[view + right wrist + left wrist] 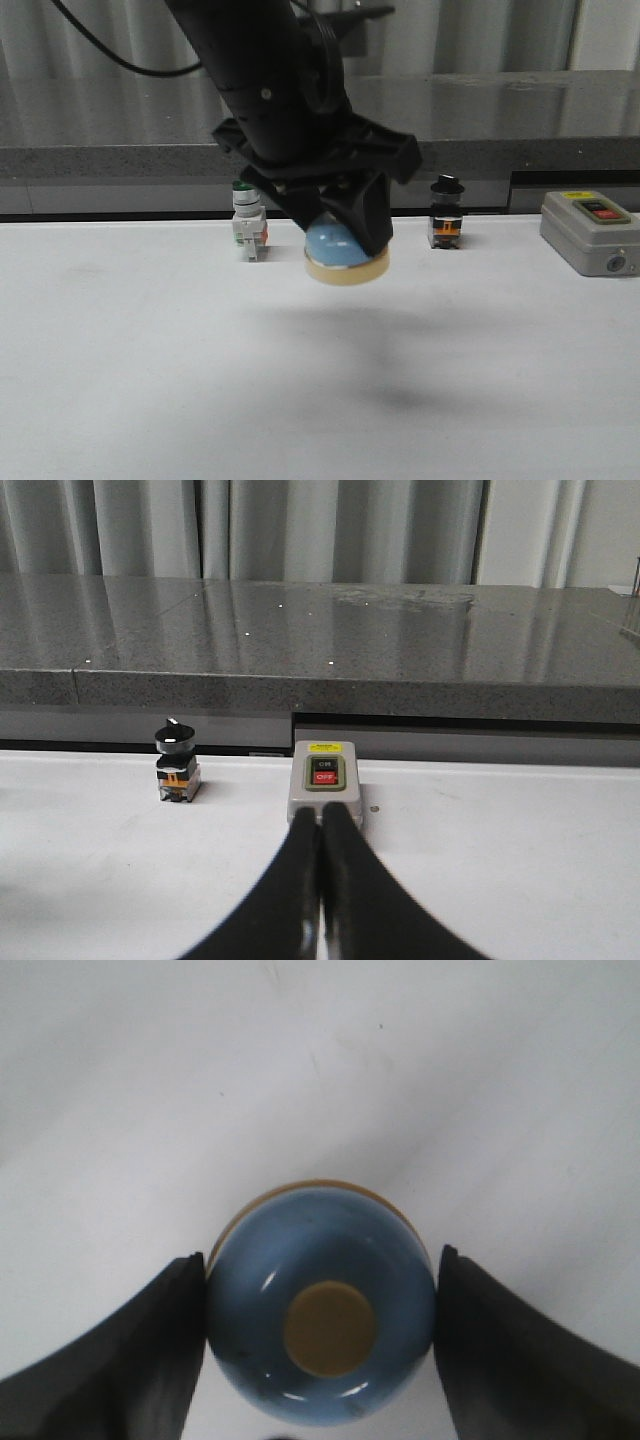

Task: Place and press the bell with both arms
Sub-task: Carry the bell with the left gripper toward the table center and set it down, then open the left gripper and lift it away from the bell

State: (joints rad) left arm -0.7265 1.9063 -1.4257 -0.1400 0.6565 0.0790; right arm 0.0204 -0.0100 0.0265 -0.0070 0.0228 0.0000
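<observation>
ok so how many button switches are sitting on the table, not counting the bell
3: a green-capped switch behind and left of the held bell, a black-knobbed switch right of it, a grey box far right.

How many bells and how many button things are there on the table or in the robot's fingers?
Bell: 1
Green-capped switch: 1
Black-knob switch: 1
Grey button box: 1
Total: 4

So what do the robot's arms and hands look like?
Both are black. The left arm is thick and bulky, with a thin black cable looping behind it. The left hand has two broad, pointed fingers. The right hand has two smooth, curved fingers tapering to tips.
</observation>
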